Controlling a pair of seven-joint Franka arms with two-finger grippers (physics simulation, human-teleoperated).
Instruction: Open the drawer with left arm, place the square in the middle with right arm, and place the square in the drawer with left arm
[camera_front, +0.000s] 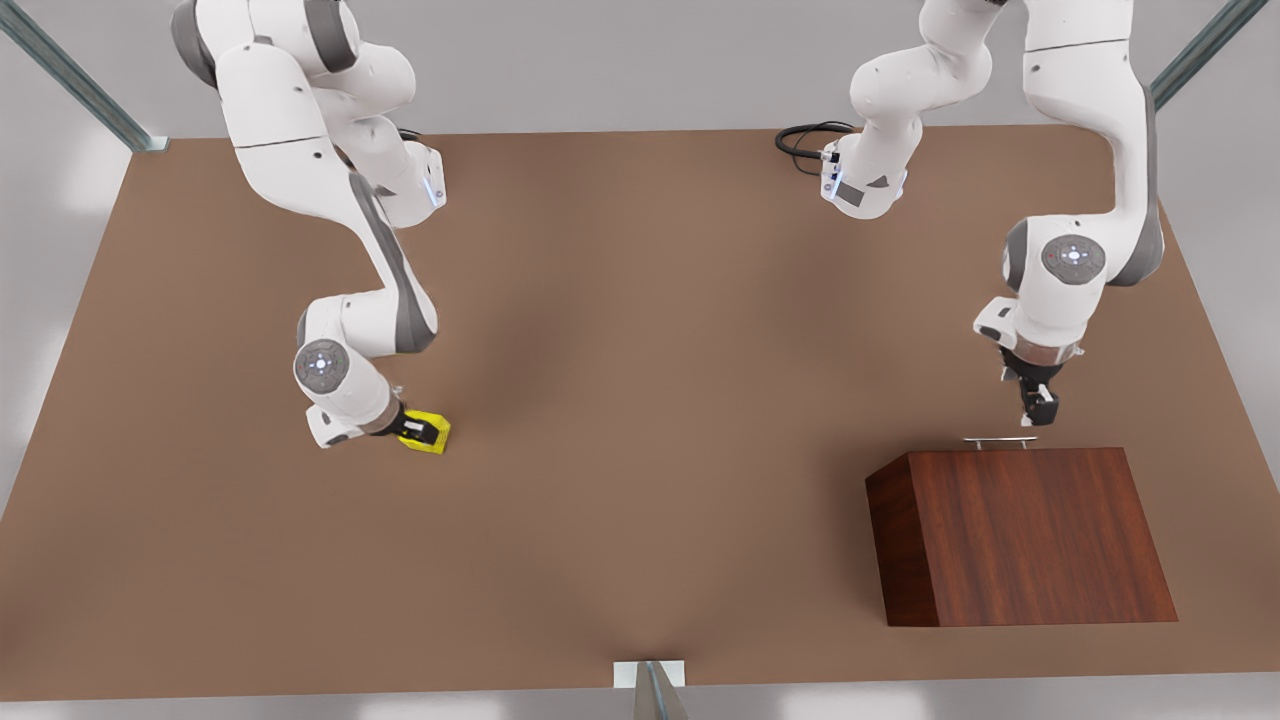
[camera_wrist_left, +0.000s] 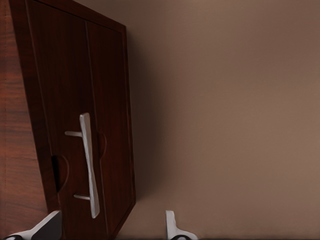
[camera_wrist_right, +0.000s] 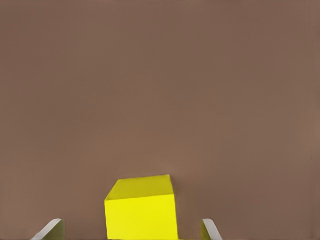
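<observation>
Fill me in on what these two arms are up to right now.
The left gripper hangs just above the silver handle of the drawer in the wooden cabinet, fingers open; the drawer looks shut. On the front view's left, the right gripper sits low on the brown table with the yellow square between its open fingers, not yet clamped. The square rests on the table.

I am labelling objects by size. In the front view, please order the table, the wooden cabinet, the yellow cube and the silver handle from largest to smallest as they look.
1. table
2. wooden cabinet
3. and 4. yellow cube and silver handle: unsure. The handle looks longer but thinner, and the right gripper covers part of the cube.
</observation>
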